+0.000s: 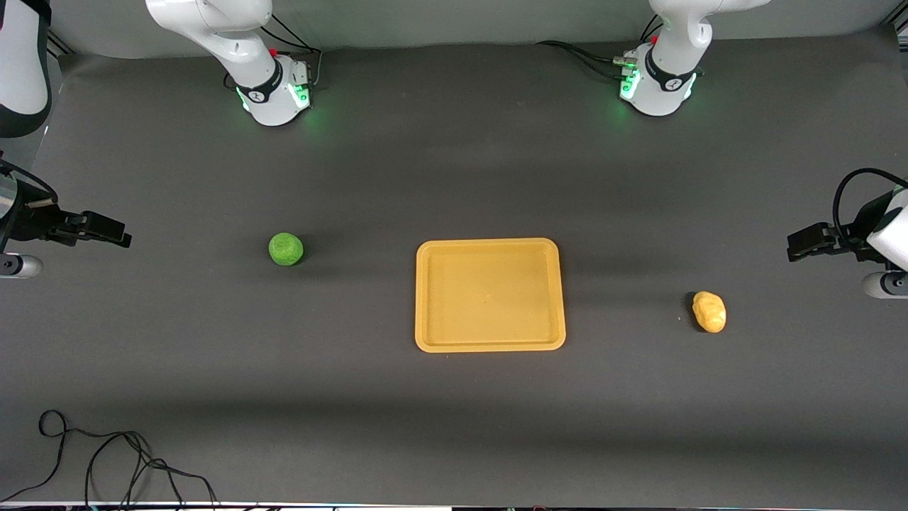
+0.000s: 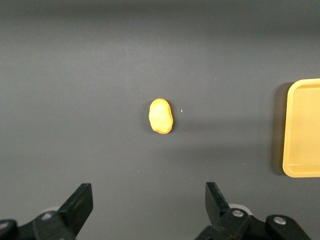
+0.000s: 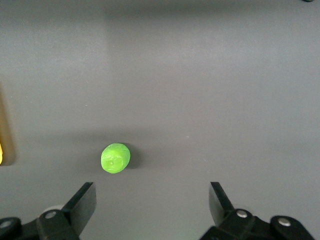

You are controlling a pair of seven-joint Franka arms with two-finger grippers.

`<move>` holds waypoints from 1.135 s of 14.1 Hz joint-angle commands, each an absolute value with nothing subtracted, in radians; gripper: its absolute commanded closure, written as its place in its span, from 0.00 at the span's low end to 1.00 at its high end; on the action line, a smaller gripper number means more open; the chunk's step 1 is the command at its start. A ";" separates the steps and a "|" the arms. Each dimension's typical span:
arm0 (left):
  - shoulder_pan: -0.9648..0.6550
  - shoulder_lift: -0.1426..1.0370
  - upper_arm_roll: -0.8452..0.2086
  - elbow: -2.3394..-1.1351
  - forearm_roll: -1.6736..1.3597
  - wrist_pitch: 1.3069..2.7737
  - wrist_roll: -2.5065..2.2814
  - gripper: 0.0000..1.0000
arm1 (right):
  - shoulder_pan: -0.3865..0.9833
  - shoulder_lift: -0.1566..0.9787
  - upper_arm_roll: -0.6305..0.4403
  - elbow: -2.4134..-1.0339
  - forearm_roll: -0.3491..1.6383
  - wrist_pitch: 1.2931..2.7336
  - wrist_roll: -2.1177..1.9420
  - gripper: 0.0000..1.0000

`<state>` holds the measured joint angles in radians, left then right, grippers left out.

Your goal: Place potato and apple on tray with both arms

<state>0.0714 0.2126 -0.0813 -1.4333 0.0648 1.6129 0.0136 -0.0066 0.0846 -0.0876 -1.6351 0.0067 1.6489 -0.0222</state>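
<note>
The orange-yellow tray (image 1: 489, 294) lies flat at the table's middle, with nothing on it. The green apple (image 1: 286, 249) sits on the mat toward the right arm's end. The yellow-tan potato (image 1: 709, 311) sits toward the left arm's end, slightly nearer the front camera. My left gripper (image 1: 796, 247) hangs open and empty over the mat at its end of the table, apart from the potato (image 2: 161, 116). Its wrist view also shows the tray's edge (image 2: 304, 127). My right gripper (image 1: 119, 235) hangs open and empty over the mat at its end, apart from the apple (image 3: 115, 158).
The two arm bases (image 1: 273, 92) (image 1: 660, 81) stand along the table's edge farthest from the front camera. A loose black cable (image 1: 106, 461) lies at the nearest edge, toward the right arm's end. A dark grey mat covers the table.
</note>
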 commanded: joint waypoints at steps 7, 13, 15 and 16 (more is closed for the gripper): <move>0.009 0.172 0.028 -1.442 -0.008 1.617 0.063 0.00 | -0.011 0.077 -0.087 -1.643 0.008 1.651 -0.041 0.00; 0.027 0.216 0.031 -1.512 0.003 1.710 0.080 0.00 | -0.011 0.074 -0.087 -1.649 0.008 1.649 -0.043 0.00; 0.075 0.230 0.029 -1.627 -0.015 1.845 0.077 0.00 | -0.008 0.071 -0.087 -1.649 0.008 1.647 -0.041 0.00; 0.080 0.247 0.029 -1.687 -0.015 1.944 0.077 0.00 | -0.006 0.069 -0.087 -1.648 0.008 1.647 -0.041 0.00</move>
